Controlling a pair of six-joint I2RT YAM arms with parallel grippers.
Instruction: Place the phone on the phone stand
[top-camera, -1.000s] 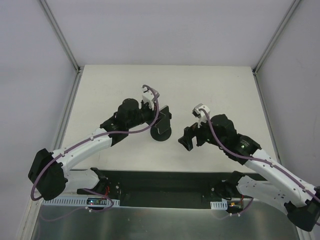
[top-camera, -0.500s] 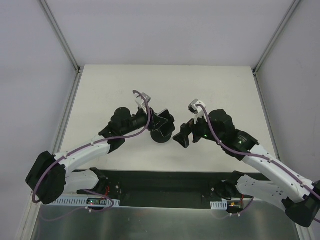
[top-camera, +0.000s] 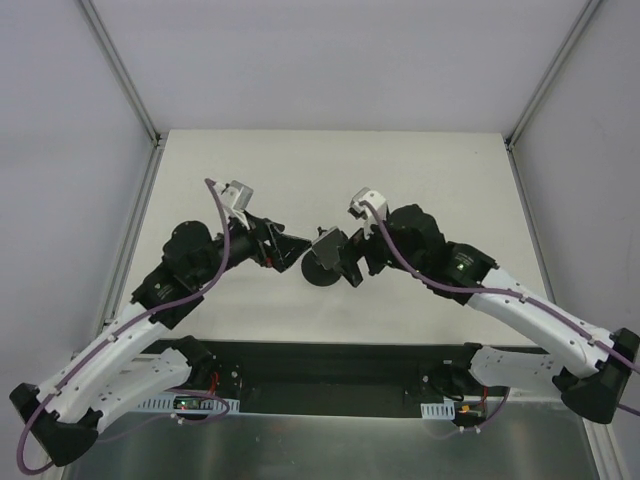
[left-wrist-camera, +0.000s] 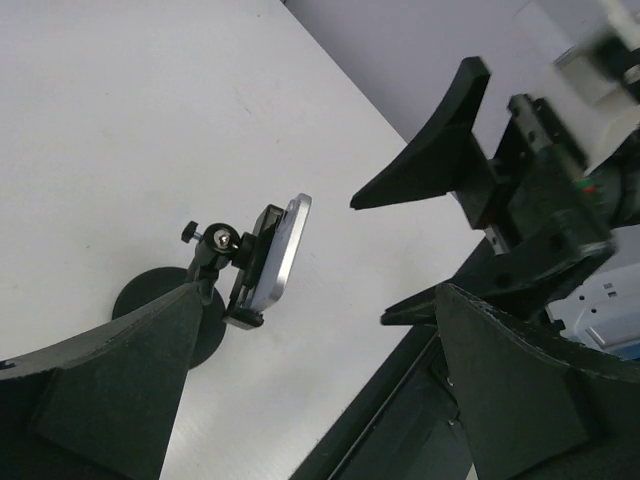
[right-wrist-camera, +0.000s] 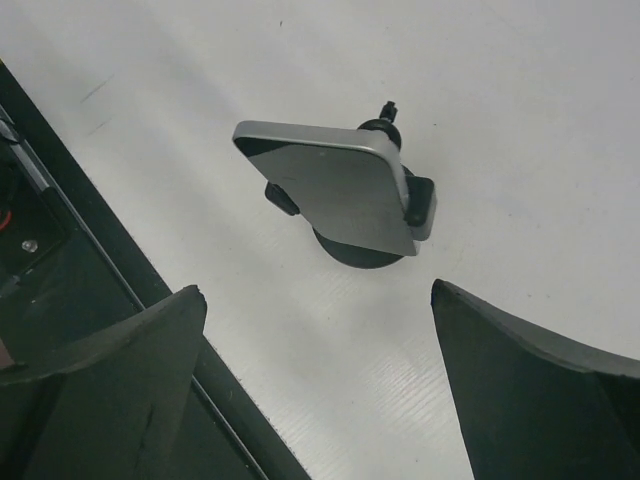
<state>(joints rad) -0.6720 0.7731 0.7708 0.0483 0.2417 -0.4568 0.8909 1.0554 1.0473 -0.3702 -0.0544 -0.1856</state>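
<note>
The phone (top-camera: 326, 243) sits tilted in the bracket of the phone stand (top-camera: 318, 274) at the table's middle. No gripper touches it. My left gripper (top-camera: 291, 250) is open just left of the stand, with only table between its fingers. In the left wrist view the phone (left-wrist-camera: 281, 247) shows edge-on in the clamp, beyond my open left gripper (left-wrist-camera: 320, 290). My right gripper (top-camera: 349, 262) is open close to the stand's right side. The right wrist view has the phone's glossy grey-reflecting face (right-wrist-camera: 340, 190) over the round base (right-wrist-camera: 362, 252), ahead of the open right gripper (right-wrist-camera: 318, 290).
A black strip (top-camera: 330, 360) runs along the table's near edge, behind both arm bases. Metal frame posts (top-camera: 150, 130) stand at the far corners with pale walls beyond. The right arm's fingers (left-wrist-camera: 430, 160) cross the left wrist view.
My left gripper opened, let go of the phone and drew back to the left. The right gripper moved left, closer to the stand. The phone stays in the bracket.
</note>
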